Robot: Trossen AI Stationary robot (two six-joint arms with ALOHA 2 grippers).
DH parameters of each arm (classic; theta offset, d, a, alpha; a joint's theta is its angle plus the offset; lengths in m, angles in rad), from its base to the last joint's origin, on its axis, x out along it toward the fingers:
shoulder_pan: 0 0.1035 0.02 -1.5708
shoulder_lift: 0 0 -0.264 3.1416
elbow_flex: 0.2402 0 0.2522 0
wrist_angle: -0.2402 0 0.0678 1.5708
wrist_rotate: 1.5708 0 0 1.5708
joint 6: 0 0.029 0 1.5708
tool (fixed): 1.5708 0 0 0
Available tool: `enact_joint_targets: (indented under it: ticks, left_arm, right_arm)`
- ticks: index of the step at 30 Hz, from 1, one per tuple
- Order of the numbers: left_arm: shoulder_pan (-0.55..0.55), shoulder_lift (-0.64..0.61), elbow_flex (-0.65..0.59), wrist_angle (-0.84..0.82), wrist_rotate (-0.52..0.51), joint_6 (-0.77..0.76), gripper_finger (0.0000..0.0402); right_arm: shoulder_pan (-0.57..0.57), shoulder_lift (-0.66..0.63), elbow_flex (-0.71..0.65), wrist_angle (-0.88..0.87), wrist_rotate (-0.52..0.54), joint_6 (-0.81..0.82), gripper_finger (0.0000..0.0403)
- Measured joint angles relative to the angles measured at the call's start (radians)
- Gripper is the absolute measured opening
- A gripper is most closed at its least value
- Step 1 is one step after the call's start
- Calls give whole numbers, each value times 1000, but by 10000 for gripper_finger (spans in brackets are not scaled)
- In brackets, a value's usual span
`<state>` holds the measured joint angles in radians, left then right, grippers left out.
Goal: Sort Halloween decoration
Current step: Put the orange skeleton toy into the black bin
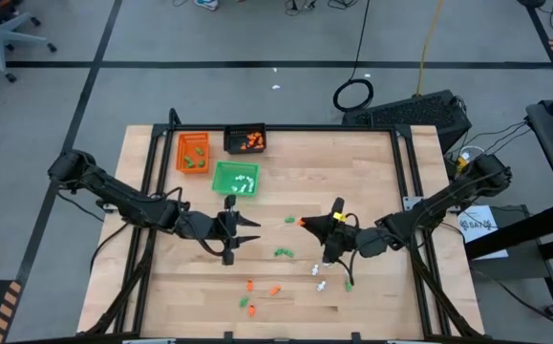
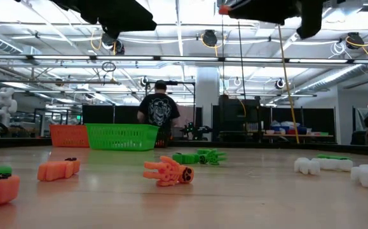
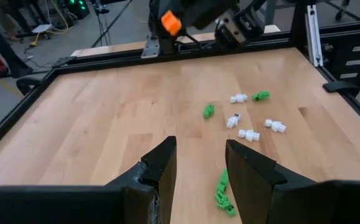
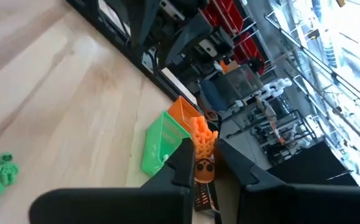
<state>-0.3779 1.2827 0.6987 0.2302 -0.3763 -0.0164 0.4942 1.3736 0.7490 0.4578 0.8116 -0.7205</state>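
Right hand (image 1: 305,222) up above the middle of the surface (image 1: 372,172), pinched shut on one small orange piece (image 4: 199,144). Clear only in the right wrist view: the orange piece squeezed between the two dark fingers (image 4: 183,163), tipped toward the far trays. From above, just a tiny orange dot at the hand's tip.

Left hand (image 1: 254,231) also in the air, a little to the left of the middle, part way open, holding nothing. Left wrist view: wood with green pieces on it showing in the gap between its two fingers (image 3: 161,171).

Both arms low and bent, reaching in from the two sides, hands pointing at each other but well apart.

Three trays near the far left corner, seen best from above: orange tray (image 1: 193,152), black tray (image 1: 245,139), green tray (image 1: 236,179) in front of them, each with little pieces inside. Low view: only the orange and green trays, side by side far back.

Loose pieces on the near half of the surface: green ones (image 1: 283,252) near the middle, white ones (image 1: 320,278) below the right hand, orange ones (image 1: 262,288) near the front edge. Low view: an orange piece (image 2: 168,171) up close, more at the left edge cut off.

A person (image 2: 159,113) standing far behind, back turned, seen only in the low view. Hands there cut off at the top, just dark shapes. Shapes of the tiny pieces hard to make out from above.
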Motion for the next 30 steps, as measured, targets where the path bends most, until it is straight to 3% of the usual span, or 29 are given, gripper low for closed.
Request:
enact_joint_targets:
  ticks: [30]
  left_arm:
    - [-2, 0, 0, -2, 0, -30, 137]
  right_arm:
    - [-2, 38, 0, 28, -31, 28, 20]
